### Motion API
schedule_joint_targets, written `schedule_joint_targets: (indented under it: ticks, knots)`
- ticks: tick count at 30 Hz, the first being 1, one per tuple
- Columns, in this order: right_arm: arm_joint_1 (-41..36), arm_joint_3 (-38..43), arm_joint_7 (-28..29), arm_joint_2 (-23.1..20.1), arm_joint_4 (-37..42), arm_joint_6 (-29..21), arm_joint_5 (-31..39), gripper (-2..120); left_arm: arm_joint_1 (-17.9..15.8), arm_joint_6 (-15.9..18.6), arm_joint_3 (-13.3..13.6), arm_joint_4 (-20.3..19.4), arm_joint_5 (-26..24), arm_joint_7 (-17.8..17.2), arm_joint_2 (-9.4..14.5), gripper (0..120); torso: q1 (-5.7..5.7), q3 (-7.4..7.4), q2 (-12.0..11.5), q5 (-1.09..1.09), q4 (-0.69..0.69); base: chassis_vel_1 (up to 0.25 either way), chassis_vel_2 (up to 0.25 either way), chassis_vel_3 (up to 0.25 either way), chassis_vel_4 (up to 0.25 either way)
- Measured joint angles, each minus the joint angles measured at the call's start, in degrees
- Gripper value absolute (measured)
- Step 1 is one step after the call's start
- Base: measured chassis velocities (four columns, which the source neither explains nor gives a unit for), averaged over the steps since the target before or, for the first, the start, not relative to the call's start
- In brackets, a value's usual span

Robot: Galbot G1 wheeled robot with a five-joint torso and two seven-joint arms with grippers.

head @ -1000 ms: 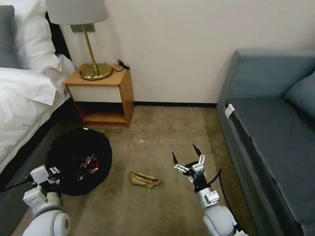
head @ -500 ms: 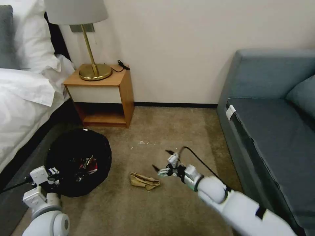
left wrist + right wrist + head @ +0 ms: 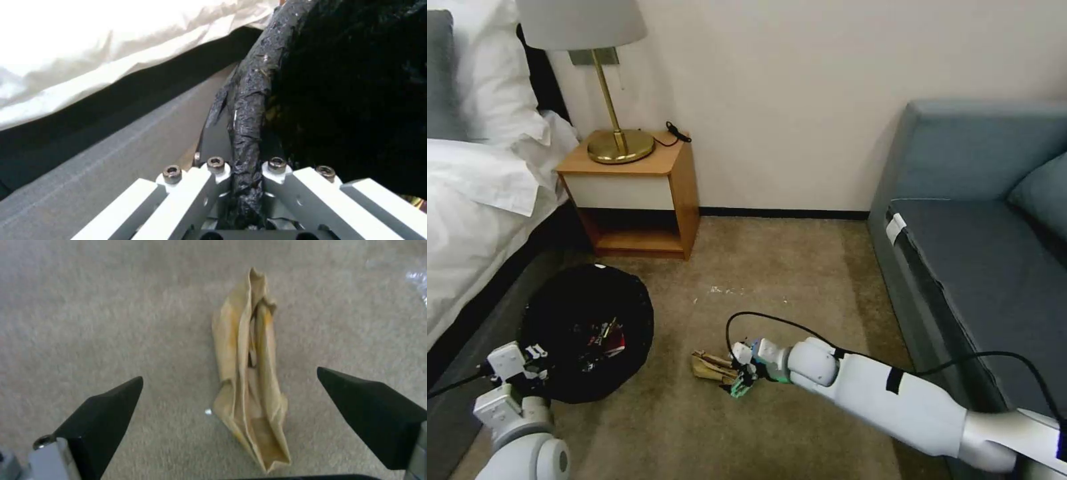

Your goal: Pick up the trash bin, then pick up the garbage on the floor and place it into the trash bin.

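The round black trash bin (image 3: 587, 313) hangs low at my left, over the carpet beside the bed. My left gripper (image 3: 534, 360) is shut on its near rim. In the left wrist view the bag-lined rim (image 3: 253, 100) runs between the closed fingers of the left gripper (image 3: 246, 166). A red packet (image 3: 616, 343) and other litter lie inside the bin. A crumpled tan paper scrap (image 3: 710, 365) lies on the carpet. My right gripper (image 3: 739, 375) is low at the scrap's right end. In the right wrist view the scrap (image 3: 249, 373) lies between the spread black fingertips (image 3: 106, 406) of the open right gripper (image 3: 229, 373).
A wooden nightstand (image 3: 640, 193) with a brass lamp (image 3: 617, 143) stands against the wall. The white-sheeted bed (image 3: 474, 200) borders the left and a blue sofa (image 3: 980, 267) the right. Carpet (image 3: 774, 267) spreads between them. The right arm's black cable (image 3: 780, 323) loops above the floor.
My right arm has swung down and to the left, bringing its open gripper from mid-air to straddle the paper scrap. The left gripper still holds the bin rim.
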Motion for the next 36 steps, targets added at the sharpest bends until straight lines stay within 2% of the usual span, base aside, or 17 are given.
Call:
schedule_joint_targets:
  ticks: [5, 12, 17, 19, 21, 23, 24, 26, 28, 30, 31, 32, 33, 34, 36]
  knots:
    - [-0.96, 0.89, 0.19, 1.36, -2.38, -1.62, -1.98, 100, 0.0, -0.02, 0.06, 0.08, 0.18, -0.12, -0.16, 3, 0.0, 0.0, 0.0, 0.01, 0.0, 0.0, 0.0, 0.0, 0.0]
    - [-2.53, 3.07, 0.02, 3.85, -7.34, -0.2, -5.37, 100, -0.11, -0.04, 0.12, 0.46, 0.3, -0.37, -0.18, 3, 0.0, 0.0, 0.0, 0.01, -0.01, 0.0, 0.0, 0.0, 0.0]
    - [-3.7, 6.14, -1.01, 7.29, -12.64, 1.64, -9.44, 89, -0.25, -0.05, 0.37, 0.99, 0.53, -0.42, -0.13, 3, 0.0, 0.0, 0.0, 0.01, 0.0, 0.0, 0.0, 0.0, 0.0]
    - [-4.02, 7.38, -1.97, 8.33, -14.8, 2.47, -11.28, 79, -0.3, -0.07, 0.42, 1.2, 0.63, -0.43, -0.15, 3, 0.0, 0.0, 0.0, 0.01, 0.0, 0.0, 0.0, 0.0, 0.0]
    - [-4.03, 7.53, -2.14, 8.41, -15.15, 2.59, -11.56, 77, -0.31, -0.08, 0.42, 1.26, 0.65, -0.44, -0.14, 3, 0.0, 0.0, 0.0, 0.01, 0.0, 0.0, 0.0, 0.0, 0.0]
    - [-4.05, 7.9, -2.67, 8.53, -16.35, 2.94, -12.44, 64, -0.38, -0.11, 0.41, 1.39, 0.66, -0.45, -0.11, 3, 0.0, 0.0, 0.0, 0.01, -0.01, 0.0, 0.0, 0.0, 0.0]
    - [-4.05, 7.9, -2.67, 8.53, -16.35, 2.94, -12.44, 64, -0.38, -0.11, 0.41, 1.39, 0.66, -0.45, -0.11, 3, 0.0, 0.0, 0.0, 0.01, -0.01, 0.0, 0.0, 0.0, 0.0]
    - [-4.24, 8.15, -2.75, 8.63, -17.78, 3.59, -13.08, 51, -0.57, -0.23, 0.36, 1.79, 0.65, -0.46, -0.02, 3, 0.0, 0.0, 0.0, 0.01, 0.0, 0.0, 0.0, 0.0, 0.0]
    - [-4.36, 8.15, -2.64, 8.65, -18.04, 3.84, -13.19, 48, -0.63, -0.25, 0.37, 1.94, 0.66, -0.46, -0.01, 3, 0.0, 0.0, 0.0, 0.01, 0.0, 0.0, 0.0, 0.0, 0.0]
    - [-4.75, 8.21, -1.88, 8.79, -18.41, 4.54, -13.29, 36, -0.85, -0.27, 0.55, 2.16, 0.66, -0.46, -0.03, 3, 0.0, 0.0, 0.0, 0.01, 0.0, 0.0, 0.0, 0.0, 0.0]
    - [-4.75, 8.21, -1.88, 8.79, -18.41, 4.54, -13.29, 36, -0.85, -0.27, 0.55, 2.16, 0.66, -0.46, -0.03, 3, 0.0, 0.0, 0.0, 0.01, 0.0, 0.0, 0.0, 0.0, 0.0]
    - [-4.97, 8.44, -1.44, 8.93, -18.54, 4.97, -13.29, 32, -0.96, -0.28, 0.66, 2.24, 0.66, -0.46, -0.03, 3, 0.0, 0.0, 0.0, 0.01, -0.01, 0.0, 0.0, 0.0, 0.0]
    - [-5.26, 8.85, -0.93, 8.91, -18.58, 5.74, -13.29, 20, -1.11, -0.28, 0.81, 2.29, 0.69, -0.46, -0.03, 3, 0.0, 0.0, 0.0, 0.01, 0.0, 0.0, 0.0, 0.0, 0.0]
    - [-5.26, 8.85, -0.93, 8.91, -18.58, 5.74, -13.29, 20, -1.11, -0.28, 0.81, 2.29, 0.69, -0.46, -0.03, 3, 0.0, 0.0, 0.0, 0.01, 0.0, 0.0, 0.0, 0.0, 0.0]
    - [-5.57, 9.23, -0.72, 8.46, -18.23, 6.54, -13.28, 11, -1.13, -0.28, 0.85, 2.29, 0.71, -0.46, -0.02, 3, 0.0, 0.0, 0.0, 0.01, 0.0, 0.0, 0.0, 0.0, 0.0]
